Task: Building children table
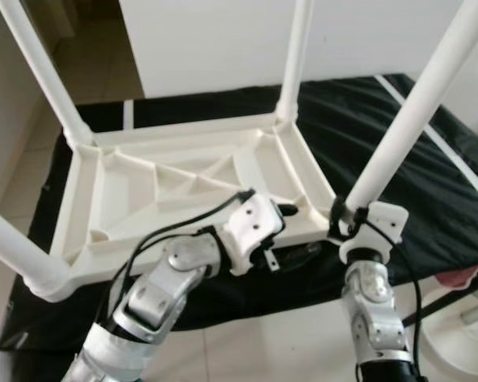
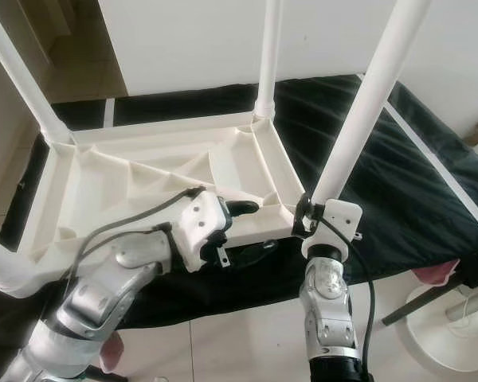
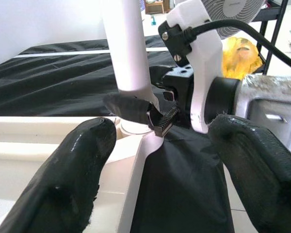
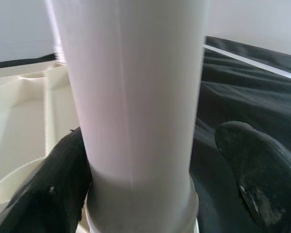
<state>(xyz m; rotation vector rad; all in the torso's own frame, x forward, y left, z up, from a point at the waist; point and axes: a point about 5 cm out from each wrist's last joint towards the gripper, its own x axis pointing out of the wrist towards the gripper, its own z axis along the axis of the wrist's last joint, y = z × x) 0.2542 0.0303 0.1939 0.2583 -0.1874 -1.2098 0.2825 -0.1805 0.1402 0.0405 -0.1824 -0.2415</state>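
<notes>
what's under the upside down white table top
A black sheet lies under the white table top, spreading out on all sides. Whatever the sheet covers is hidden; pale floor tiles show at the near edge.

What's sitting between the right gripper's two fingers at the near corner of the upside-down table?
The base of a white table leg, just above its corner socket. The right wrist view shows the right gripper with one finger on each side of it.

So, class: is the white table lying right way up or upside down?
Upside down. The table top lies on the black cloth with its ribbed underside showing, and its legs stick upward from the corner sockets.
</notes>
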